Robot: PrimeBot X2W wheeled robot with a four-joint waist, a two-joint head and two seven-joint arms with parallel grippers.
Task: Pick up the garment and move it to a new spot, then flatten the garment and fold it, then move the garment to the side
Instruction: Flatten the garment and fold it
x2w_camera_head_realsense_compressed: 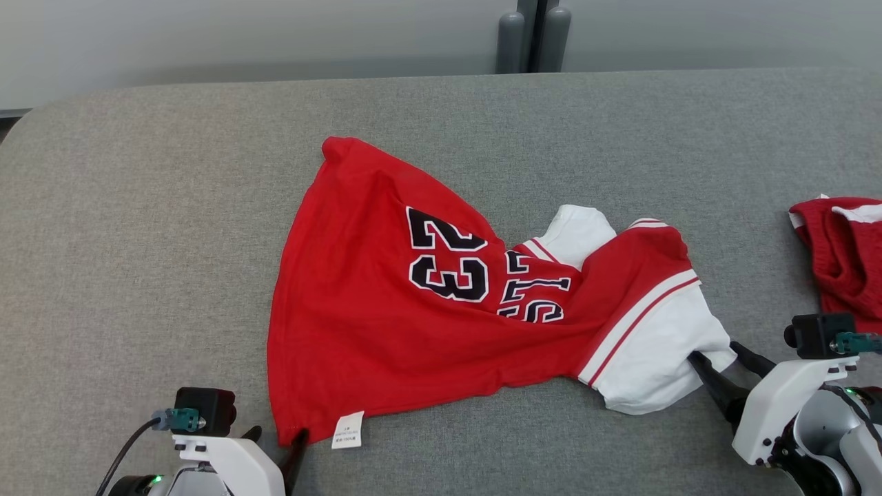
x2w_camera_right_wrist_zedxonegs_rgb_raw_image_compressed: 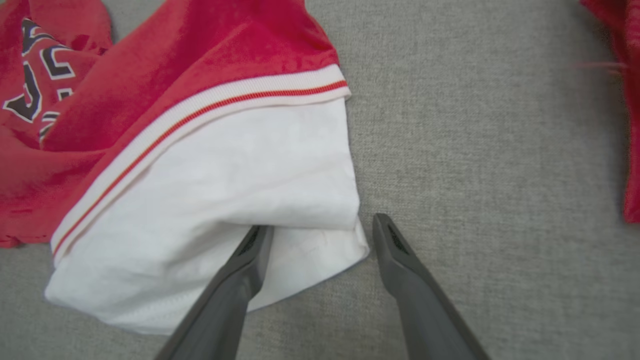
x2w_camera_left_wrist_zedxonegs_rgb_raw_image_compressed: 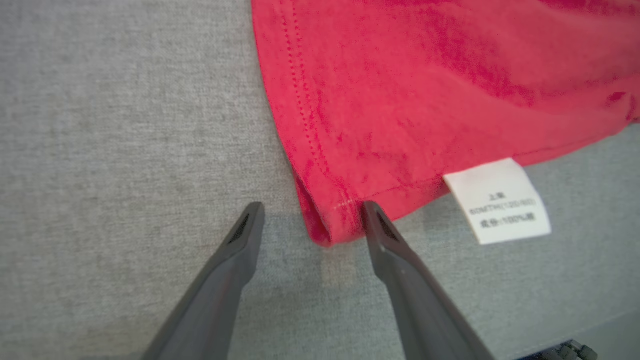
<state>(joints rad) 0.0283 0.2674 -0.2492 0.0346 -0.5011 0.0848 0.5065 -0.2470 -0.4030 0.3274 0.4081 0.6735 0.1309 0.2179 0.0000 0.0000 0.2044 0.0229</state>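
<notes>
Your L gripper [x2w_camera_left_wrist_zedxonegs_rgb_raw_image_compressed: 312, 210] spread astride garment [x2w_camera_head_realsense_compressed: 386, 310] hem corner; R gripper [x2w_camera_right_wrist_zedxonegs_rgb_raw_image_compressed: 322, 225] spread, one finger [x2w_camera_right_wrist_zedxonegs_rgb_raw_image_compressed: 235, 285] tucked into white sleeve [x2w_camera_right_wrist_zedxonegs_rgb_raw_image_compressed: 240, 170].

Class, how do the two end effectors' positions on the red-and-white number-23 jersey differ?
The left end effector straddles the red hem corner of the red-and-white number-23 jersey; the right end effector sits at the white sleeve. The left's fingertips both show; one right fingertip is hidden under a sleeve fold. Both are open over the grey fabric surface.

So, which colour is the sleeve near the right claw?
The sleeve is white, edged by a red-striped white band; clearest in the right wrist view.
</notes>
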